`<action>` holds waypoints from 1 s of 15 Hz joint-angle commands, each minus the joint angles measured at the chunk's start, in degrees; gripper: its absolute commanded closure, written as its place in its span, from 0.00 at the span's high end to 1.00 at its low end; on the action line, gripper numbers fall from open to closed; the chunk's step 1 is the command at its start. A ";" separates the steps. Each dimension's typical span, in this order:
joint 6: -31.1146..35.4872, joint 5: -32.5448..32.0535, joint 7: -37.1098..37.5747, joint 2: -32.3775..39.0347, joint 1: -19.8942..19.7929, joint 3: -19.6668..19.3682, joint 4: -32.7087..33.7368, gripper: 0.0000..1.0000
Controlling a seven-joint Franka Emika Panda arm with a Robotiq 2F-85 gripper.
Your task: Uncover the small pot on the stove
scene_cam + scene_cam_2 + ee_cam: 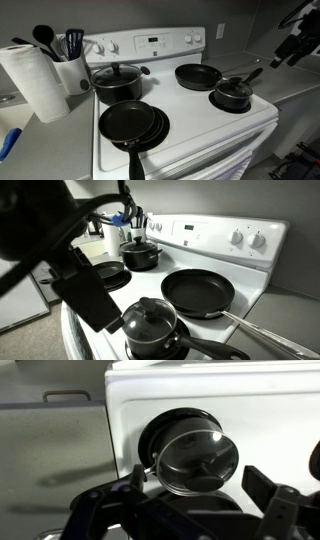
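Observation:
The small pot (232,95) sits on the front right burner of the white stove (190,130). A glass lid with a black knob (212,463) sits on it, and its long handle points back and right. The pot also shows in an exterior view (152,323) and in the wrist view (195,452). My gripper (185,510) is open and empty, its fingers spread wide, apart from the pot and lid. In an exterior view it hangs at the upper right (292,48), well off the pot.
A larger lidded pot (118,80) stands at the back left. A frying pan (198,75) lies at the back right, and another at the front left. A paper towel roll (35,80) and a utensil holder (72,68) stand on the counter.

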 commanded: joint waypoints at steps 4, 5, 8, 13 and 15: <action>5.82 -1.59 2.96 6.74 -0.90 4.03 2.52 1.00; 6.39 -1.95 3.68 7.84 -1.10 4.49 3.07 1.00; 6.80 -3.36 5.07 11.71 -1.36 5.42 5.28 1.00; 6.36 -3.11 4.69 9.33 -0.08 4.43 3.75 1.00; 6.36 -3.11 4.69 9.06 -0.08 4.43 3.75 1.00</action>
